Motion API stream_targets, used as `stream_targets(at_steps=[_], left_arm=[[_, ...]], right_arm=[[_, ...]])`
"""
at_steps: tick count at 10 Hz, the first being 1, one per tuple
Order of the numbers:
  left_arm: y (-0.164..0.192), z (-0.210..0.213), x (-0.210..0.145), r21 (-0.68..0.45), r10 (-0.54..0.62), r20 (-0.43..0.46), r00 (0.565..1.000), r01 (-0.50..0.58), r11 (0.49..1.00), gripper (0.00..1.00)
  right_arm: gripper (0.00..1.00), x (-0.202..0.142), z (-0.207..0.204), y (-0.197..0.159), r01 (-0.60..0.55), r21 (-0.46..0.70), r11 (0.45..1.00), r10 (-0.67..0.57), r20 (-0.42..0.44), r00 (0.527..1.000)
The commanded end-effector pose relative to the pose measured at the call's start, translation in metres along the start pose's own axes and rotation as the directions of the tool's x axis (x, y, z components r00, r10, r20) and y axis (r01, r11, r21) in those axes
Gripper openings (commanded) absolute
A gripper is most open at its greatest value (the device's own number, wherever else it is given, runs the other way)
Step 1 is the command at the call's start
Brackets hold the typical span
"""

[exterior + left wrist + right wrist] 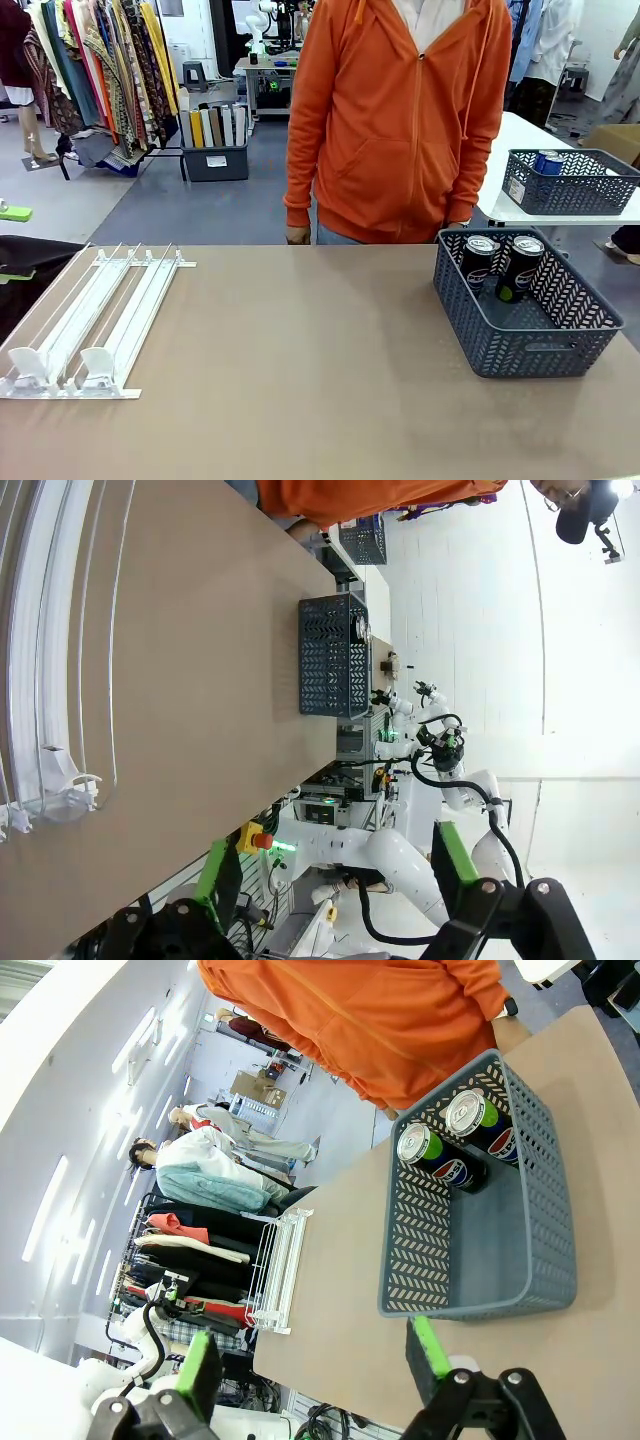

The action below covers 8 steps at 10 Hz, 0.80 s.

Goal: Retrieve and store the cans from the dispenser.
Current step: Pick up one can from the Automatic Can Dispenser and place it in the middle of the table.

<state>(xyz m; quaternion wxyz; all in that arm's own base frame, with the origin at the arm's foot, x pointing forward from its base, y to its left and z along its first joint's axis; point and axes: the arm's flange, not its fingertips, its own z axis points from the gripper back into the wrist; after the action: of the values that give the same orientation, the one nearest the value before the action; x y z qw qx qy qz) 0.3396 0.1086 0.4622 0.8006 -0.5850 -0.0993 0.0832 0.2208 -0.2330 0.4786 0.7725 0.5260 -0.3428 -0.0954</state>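
The dispenser (95,320) is a flat white wire-railed rack lying at the table's left, with its stoppers toward the near edge. Two black Pepsi cans (500,265) with green bands stand in the far corner of a dark grey mesh basket (545,345) at the right. At the picture's left edge, beside the rack, my left gripper (14,242) is open. In the left wrist view its fingers (335,870) are spread with nothing between them, with the dispenser (50,680) off to one side. My right gripper (312,1360) is open and empty, hanging short of the basket (540,1290) and its cans (455,1140).
A person in an orange hoodie (400,120) stands at the far edge of the table, hands down by the edge. Behind, on a white table, a second grey basket (570,185) holds blue cans. Bare brown tabletop (310,350) lies between rack and basket.
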Motion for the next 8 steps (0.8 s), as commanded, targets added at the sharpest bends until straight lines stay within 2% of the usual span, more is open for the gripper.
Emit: stream_targets(at_steps=[1,8], left_arm=[[-0.0039,0.0009,-0.0012,-0.011,0.0,0.003,1.0,0.0,1.0,1.0],[-0.0039,0.0009,-0.0012,-0.011,0.0,0.003,1.0,0.0,1.0,1.0]], right_arm=[[1.0,0.0033,-0.0017,0.0013,-0.024,0.021,0.999,0.024,0.019,1.0],[1.0,0.0033,-0.0017,0.0013,-0.024,0.021,0.999,0.024,0.019,1.0]])
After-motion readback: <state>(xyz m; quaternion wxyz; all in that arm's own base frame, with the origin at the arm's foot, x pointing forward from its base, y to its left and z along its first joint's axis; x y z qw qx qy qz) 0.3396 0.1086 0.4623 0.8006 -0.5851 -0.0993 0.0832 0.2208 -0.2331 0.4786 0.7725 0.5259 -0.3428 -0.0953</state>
